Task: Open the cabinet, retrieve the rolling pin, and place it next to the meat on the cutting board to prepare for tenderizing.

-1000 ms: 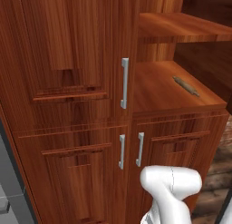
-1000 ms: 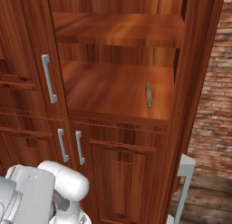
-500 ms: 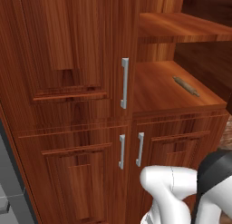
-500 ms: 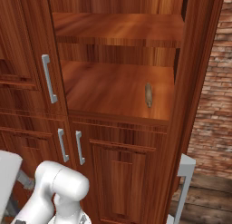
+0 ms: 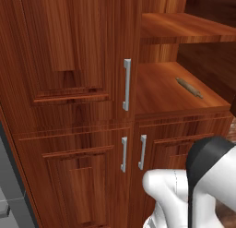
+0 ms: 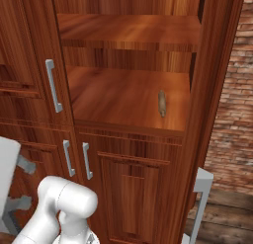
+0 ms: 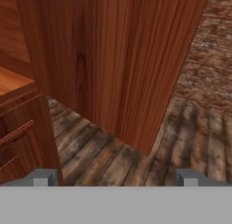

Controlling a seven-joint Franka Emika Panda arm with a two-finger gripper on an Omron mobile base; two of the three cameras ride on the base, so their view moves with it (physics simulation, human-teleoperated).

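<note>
The cabinet (image 6: 217, 90) stands with its right door swung wide, baring plain wooden shelves. On the lower shelf (image 6: 118, 97) the rolling pin (image 6: 161, 103) lies alone, near the front edge. It looks light, stiff and smooth, apt to roll; the thicker middle seems the safest place to pinch, across its width. The gripper (image 7: 115, 177) has its jaws spread wide and holds nothing, facing the open door.

Brick wall (image 6: 232, 95), red-brown, right of frame, runs down to floor. Plank floor (image 7: 136, 159): dark weathered wood, boards w/ visible seams. Short lower doors (image 5: 83, 176), two short silver handles (image 5: 143, 152) side by side.
</note>
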